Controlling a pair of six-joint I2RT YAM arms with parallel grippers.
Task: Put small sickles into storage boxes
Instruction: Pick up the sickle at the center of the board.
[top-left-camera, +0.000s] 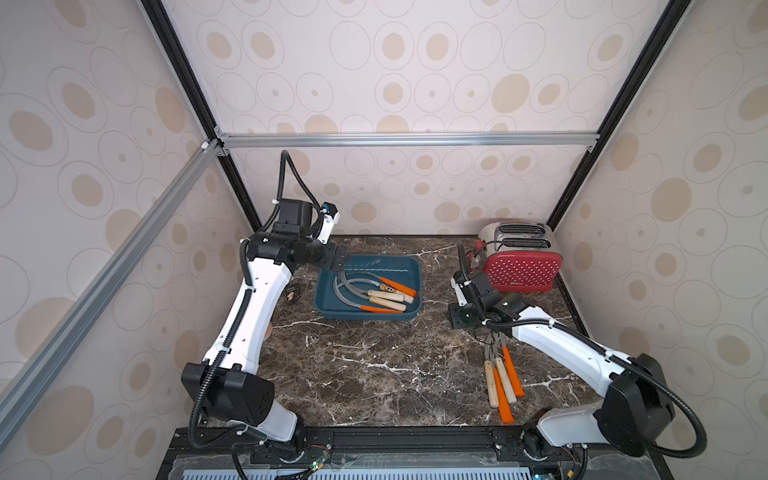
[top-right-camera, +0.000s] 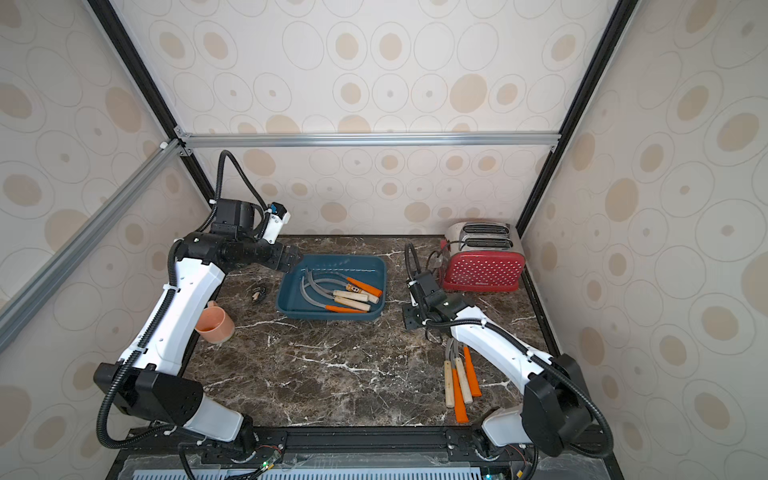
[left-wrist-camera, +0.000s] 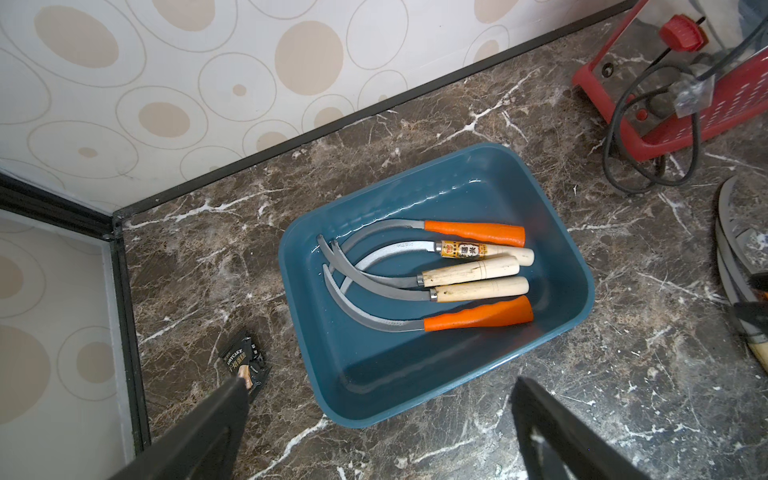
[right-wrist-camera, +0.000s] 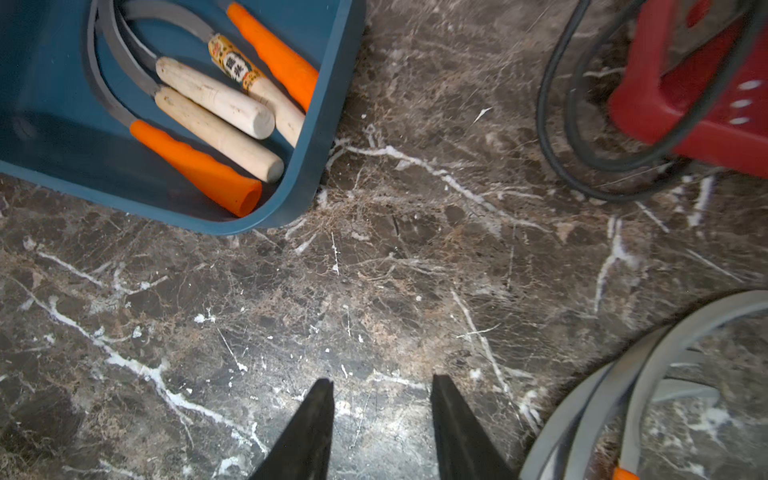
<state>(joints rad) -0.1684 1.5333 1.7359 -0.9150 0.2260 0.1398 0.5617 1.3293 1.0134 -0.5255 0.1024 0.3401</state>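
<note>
The dark teal storage box (top-left-camera: 332, 305) sits at the back middle of the marble table. Several small sickles (top-left-camera: 382, 295) with orange and pale wood handles lie inside it, also clear in the left wrist view (left-wrist-camera: 469, 270). Several more sickles (top-left-camera: 503, 378) lie in a bunch on the table at the front right; their grey blades (right-wrist-camera: 648, 374) show in the right wrist view. My left gripper (left-wrist-camera: 380, 382) hangs open and empty over the box's far-left corner. My right gripper (right-wrist-camera: 383, 380) is partly open over bare marble between the box (right-wrist-camera: 41, 104) and the loose sickles, holding nothing.
A red dotted toaster (top-left-camera: 519, 266) stands at the back right, its black cord (right-wrist-camera: 582, 145) looped on the table. An orange cup (top-right-camera: 216, 324) sits beside the left arm. A small black packet (left-wrist-camera: 245, 361) lies left of the box. Walls close in three sides.
</note>
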